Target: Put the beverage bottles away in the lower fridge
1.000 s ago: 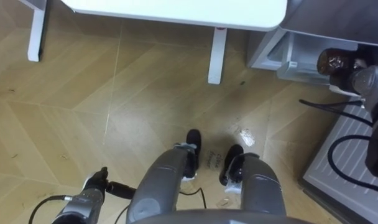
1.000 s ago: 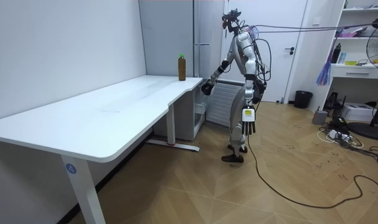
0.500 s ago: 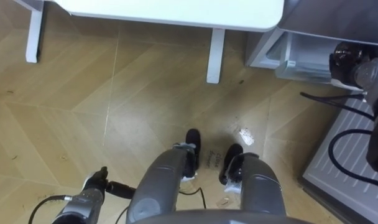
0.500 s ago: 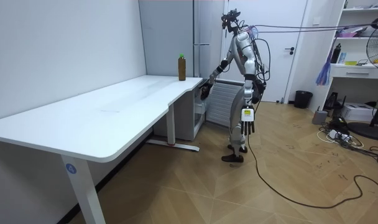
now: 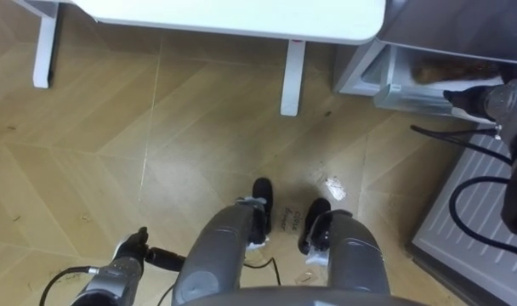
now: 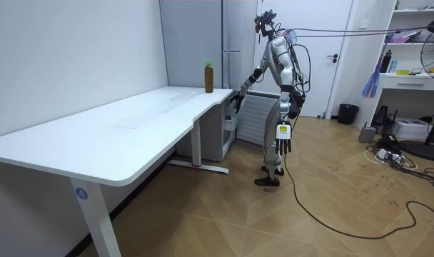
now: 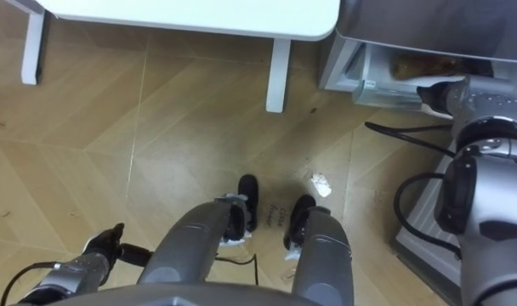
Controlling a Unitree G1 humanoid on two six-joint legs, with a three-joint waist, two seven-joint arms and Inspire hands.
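A brown drink bottle [image 5: 446, 72] lies inside the open lower fridge compartment [image 5: 393, 78], also seen as the brown bottle [image 7: 423, 65]. My right hand [image 5: 465, 99] is just in front of it at the opening, fingers straight and holding nothing. In the room view I stand facing the tall grey fridge [image 6: 224, 43], right hand [image 6: 236, 101] reaching toward its lower part. A second brown bottle with a green cap [image 6: 209, 77] stands upright on the white desk's far corner. My left hand [image 6: 283, 139] hangs open at my side, and shows low as the left hand [image 5: 129, 248].
The white desk [image 6: 124, 128] runs along the wall to my left, its leg [image 5: 292, 75] close to the fridge. A white ribbed door panel [image 5: 475, 217] stands open at my right. Wooden floor lies behind me, with a fan and shelf far off.
One second ago my right hand held the brown bottle at the fridge opening. Now the bottle lies inside the compartment and the hand's fingers have straightened and let go.
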